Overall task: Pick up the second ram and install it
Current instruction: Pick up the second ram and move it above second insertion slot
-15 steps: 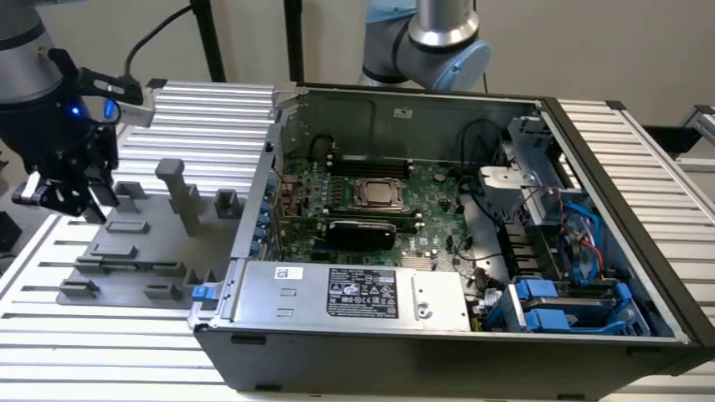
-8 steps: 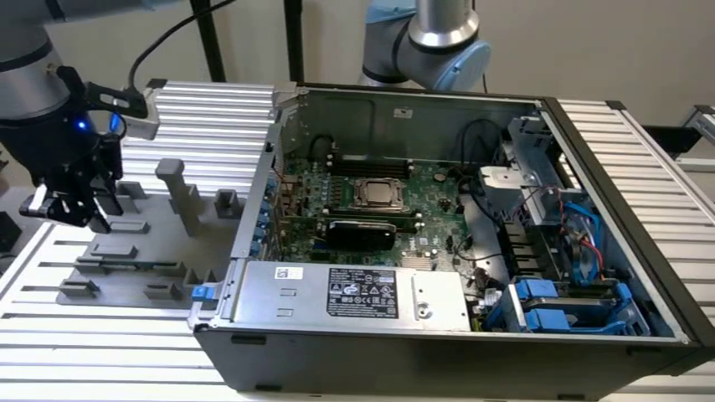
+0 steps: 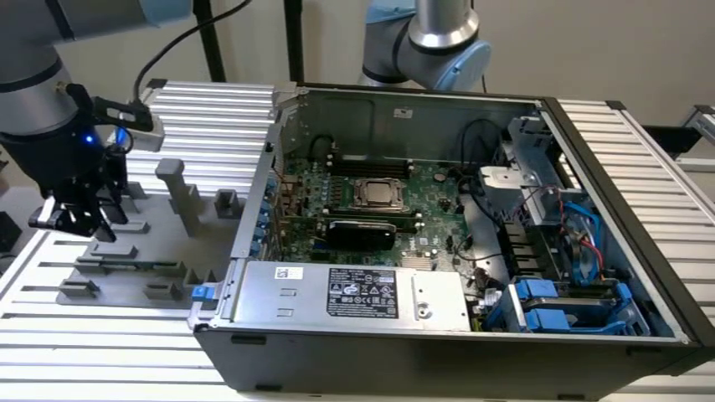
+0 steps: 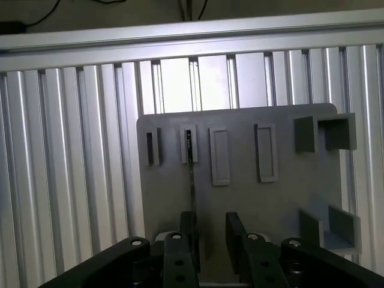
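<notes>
The black two-fingered gripper [image 3: 69,224] [image 4: 210,237] of the grey Universal Robots arm hangs over the flat grey plastic fixture tray [image 3: 151,251] [image 4: 240,204], at the exterior view's left; its fingers [image 4: 187,231] stand apart with a clear gap between them and hold nothing; the second ram [image 4: 191,174], a thin narrow stick seen edge-on and dark from the wrist view, stands upright in one of a row of four narrow holders on the tray, with a holder on either side of it; the stick runs in line with the inner edge of one finger rather than down the middle of the gap, and whether that finger touches it cannot be told; the tray lies on the ribbed silver aluminium table [image 3: 112,335] [image 4: 60,150], just beside the open black computer case [image 3: 447,356], which lies on its side at the exterior view's middle and right; inside the case lies the large green motherboard [image 3: 438,216] with its square silver processor socket [image 3: 380,194], and nearer the camera a silver power-supply box with a black label [image 3: 357,293]; behind the case rises a second grey arm joint with pale blue caps [image 3: 430,38].
</notes>
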Controlling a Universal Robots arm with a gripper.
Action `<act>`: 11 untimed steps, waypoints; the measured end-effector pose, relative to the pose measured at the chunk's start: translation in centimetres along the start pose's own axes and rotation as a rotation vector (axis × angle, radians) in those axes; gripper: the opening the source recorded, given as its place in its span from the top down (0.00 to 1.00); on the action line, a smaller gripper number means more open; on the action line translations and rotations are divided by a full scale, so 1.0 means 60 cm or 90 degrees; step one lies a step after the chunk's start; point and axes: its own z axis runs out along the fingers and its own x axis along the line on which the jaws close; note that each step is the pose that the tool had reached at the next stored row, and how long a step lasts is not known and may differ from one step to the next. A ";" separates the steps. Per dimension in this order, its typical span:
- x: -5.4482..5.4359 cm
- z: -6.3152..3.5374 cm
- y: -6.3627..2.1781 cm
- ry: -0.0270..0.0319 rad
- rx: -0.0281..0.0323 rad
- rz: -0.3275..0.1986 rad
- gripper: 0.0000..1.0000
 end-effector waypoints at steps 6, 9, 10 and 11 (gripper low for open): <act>0.003 0.018 -0.001 0.0000 0.0000 -0.001 0.00; 0.004 0.027 -0.002 0.0001 0.0000 -0.004 0.00; 0.004 0.030 -0.002 0.0002 0.0001 -0.006 0.00; 0.004 0.033 -0.002 0.0002 0.0002 -0.008 0.00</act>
